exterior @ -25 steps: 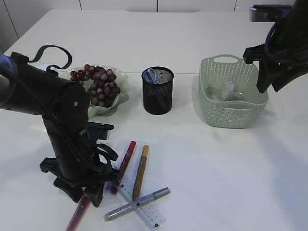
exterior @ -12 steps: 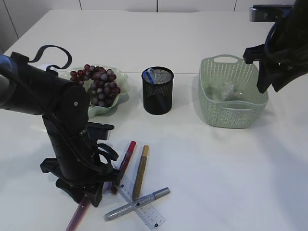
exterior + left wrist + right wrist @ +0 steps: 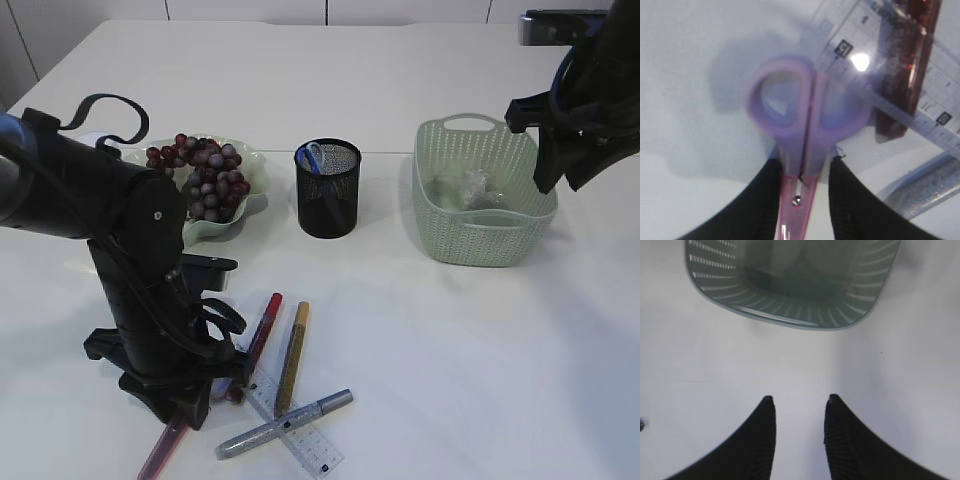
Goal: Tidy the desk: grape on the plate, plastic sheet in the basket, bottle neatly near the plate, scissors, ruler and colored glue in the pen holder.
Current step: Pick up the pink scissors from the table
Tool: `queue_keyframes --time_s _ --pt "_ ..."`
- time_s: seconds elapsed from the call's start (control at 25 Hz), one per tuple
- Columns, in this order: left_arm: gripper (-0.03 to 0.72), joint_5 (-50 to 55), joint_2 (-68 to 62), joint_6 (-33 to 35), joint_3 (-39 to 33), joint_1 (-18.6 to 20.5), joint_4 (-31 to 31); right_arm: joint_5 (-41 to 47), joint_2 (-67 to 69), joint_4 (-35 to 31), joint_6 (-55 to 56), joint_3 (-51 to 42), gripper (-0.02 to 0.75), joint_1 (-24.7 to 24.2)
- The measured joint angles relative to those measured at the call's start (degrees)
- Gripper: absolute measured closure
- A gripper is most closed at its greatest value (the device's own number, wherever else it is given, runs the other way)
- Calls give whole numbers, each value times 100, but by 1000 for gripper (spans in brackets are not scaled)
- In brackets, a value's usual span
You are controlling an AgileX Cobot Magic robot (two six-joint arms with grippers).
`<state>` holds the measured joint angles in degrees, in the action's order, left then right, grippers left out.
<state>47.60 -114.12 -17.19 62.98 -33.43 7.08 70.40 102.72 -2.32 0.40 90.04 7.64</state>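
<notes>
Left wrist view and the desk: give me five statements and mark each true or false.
1. The left gripper has its fingers on either side of the pink-handled scissors. True.
2. The grapes lie in the basket. False: they sit on the pale green plate.
3. The right gripper holds a glue pen. False: it is open and empty over bare table beside the green basket.
4. The clear ruler lies on the table under the silver glitter glue pen. True.
5. The black mesh pen holder is empty. False: something blue-handled stands in it.
</notes>
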Motion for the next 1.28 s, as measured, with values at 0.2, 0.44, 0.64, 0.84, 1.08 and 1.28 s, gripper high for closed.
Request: queue_keyframes --time_s 0.2,0.44,0.64,0.84,1.08,1.28 --pt "477 0 -9 0 0 0 -11 0 0 35 0 0 462 0" --pt "509 23 -14 0 26 0 -76 0 0 43 0 0 462 0" --pt "517 32 -14 0 26 0 -79 0 0 43 0 0 462 0" --pt "517 32 -14 0 26 0 -89 0 0 43 0 0 462 0" --pt "516 21 -14 0 26 0 -89 0 0 69 0 0 462 0" --pt "513 -31 -14 0 -71 0 -89 0 0 105 0 0 462 0"
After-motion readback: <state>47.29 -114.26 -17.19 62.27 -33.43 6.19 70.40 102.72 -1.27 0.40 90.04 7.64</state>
